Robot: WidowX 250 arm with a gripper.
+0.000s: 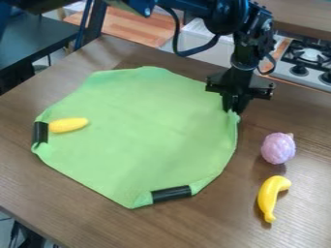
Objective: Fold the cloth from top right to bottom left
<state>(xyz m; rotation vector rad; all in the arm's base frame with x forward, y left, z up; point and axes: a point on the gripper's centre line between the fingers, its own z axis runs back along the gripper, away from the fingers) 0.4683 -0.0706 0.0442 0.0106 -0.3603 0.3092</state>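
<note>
Far left: black band (40, 132) on the cloth's left edge, yellow corn-shaped toy (68, 125) just beside it, lying on the fabric. Green cloth (142, 131) takes up the middle of the table (36, 186), spread nearly flat, unfolded, edges rounded off. Second black band (171, 194) sits on the bottom edge, right of the lowest point.

Right of centre: pincer (234, 109), pointing down at the cloth's right-hand edge, touching the small puckered bit there. Clenched on fabric.

Further right, off the cloth: pink-purple round toy (278, 148), yellow banana (275, 197) below it. Stove (309, 57) behind, upper right.

Step in hand, judged: securing the right-hand edge to start the fold. Keep a real pinch of fabric, one layer, without pressing hard into the wood. Lift a little first to check the grip, then draw it low and steady across to the lower left; too high or too quick and the whole cloth may slide. Corn toy could leave a lump or roll if the flap reaches it. Lay the edge down before letting go, short of the bands.
</note>
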